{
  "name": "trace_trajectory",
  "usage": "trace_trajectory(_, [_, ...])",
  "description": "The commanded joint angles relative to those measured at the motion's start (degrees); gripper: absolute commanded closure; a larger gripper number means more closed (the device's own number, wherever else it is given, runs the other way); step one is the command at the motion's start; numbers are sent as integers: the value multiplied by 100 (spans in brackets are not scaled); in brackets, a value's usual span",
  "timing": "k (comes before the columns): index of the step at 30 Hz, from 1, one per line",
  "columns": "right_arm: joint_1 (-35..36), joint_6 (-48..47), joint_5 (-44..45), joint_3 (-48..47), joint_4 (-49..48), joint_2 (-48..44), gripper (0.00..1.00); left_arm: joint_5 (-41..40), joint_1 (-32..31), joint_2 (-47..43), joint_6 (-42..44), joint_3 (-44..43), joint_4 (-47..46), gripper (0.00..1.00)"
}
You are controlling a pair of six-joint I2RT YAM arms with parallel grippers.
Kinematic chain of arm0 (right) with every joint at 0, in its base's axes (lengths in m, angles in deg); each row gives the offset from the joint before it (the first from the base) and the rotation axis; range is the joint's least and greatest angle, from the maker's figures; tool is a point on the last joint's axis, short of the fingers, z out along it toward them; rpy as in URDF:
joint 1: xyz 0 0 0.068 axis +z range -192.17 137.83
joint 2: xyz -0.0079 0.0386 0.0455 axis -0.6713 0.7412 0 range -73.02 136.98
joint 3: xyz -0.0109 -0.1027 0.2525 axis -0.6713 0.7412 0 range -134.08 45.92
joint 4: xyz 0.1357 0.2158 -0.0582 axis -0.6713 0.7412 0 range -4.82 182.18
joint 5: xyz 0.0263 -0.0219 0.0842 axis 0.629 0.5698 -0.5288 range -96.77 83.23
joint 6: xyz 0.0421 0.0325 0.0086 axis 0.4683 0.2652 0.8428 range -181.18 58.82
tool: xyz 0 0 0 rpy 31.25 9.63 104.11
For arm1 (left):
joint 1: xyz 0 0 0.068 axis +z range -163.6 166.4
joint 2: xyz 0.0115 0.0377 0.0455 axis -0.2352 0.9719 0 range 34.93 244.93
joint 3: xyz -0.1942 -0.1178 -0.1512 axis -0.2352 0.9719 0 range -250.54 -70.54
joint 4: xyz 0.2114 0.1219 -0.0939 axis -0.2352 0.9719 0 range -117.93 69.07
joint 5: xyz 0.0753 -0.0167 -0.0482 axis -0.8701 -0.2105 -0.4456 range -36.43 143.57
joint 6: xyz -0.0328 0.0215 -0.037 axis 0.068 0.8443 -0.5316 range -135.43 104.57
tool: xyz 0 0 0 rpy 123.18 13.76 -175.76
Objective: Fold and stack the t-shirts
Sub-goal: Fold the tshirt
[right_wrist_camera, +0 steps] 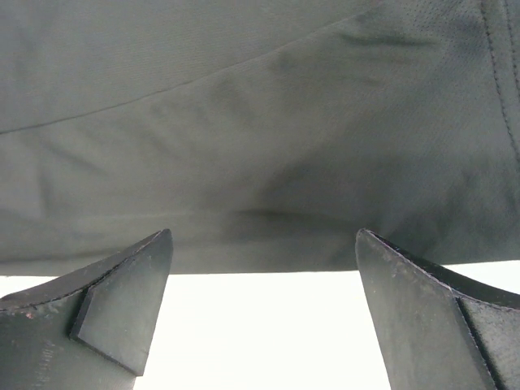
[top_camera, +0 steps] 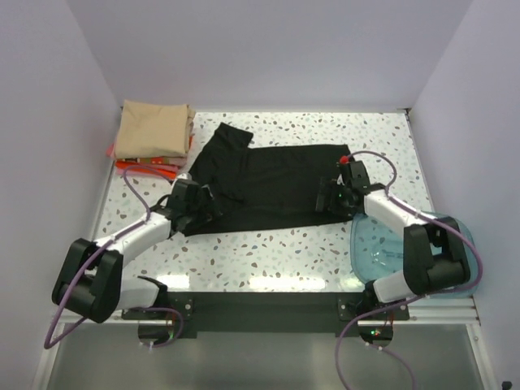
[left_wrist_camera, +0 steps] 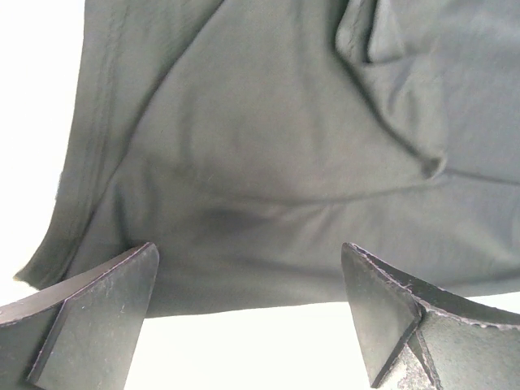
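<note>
The black t-shirt [top_camera: 268,183] lies spread flat across the middle of the table, a sleeve pointing to the far left. My left gripper [top_camera: 197,205] is open at its near left edge; in the left wrist view the cloth [left_wrist_camera: 268,162] fills the frame just beyond the spread fingers [left_wrist_camera: 106,309]. My right gripper [top_camera: 333,197] is open at the shirt's near right edge; the cloth [right_wrist_camera: 260,138] lies just ahead of its fingers [right_wrist_camera: 406,309]. The tan-beige t-shirt [top_camera: 153,130] lies folded at the far left on the red-orange t-shirt [top_camera: 146,168].
A translucent teal plastic bowl [top_camera: 382,248] stands at the near right, beside the right arm. White walls close in the table on the left, right and far sides.
</note>
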Motion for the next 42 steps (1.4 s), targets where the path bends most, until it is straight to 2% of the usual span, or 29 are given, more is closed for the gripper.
trace_trajectory(1, [-1, 18, 114, -120, 980, -562, 1, -374, -71, -433, -221, -185, 860, 0])
trace_trajectory(4, [-1, -35, 53, -429, 1130, -773, 1, -489, -106, -583, -142, -659, 1054, 0])
trace_trajectory(7, [-1, -79, -184, -631, 1139, -940, 1, -279, -159, -408, -98, -1055, 1091, 0])
trace_trajectory(15, [8, -167, -159, -887, 945, -598, 1, 47, -361, 690, -46, -1829, 563, 0])
trace_trajectory(20, [-1, -53, -35, -492, 778, -422, 1, 302, -466, 1173, -81, -1988, 186, 0])
trace_trajectory(29, [-1, -123, -167, 141, 691, -686, 1, 311, -554, 1710, -63, -2286, -140, 0])
trace_trajectory(42, [8, -334, -764, -368, -1022, -290, 1, 39, -554, 2466, 69, -2770, -70, 0])
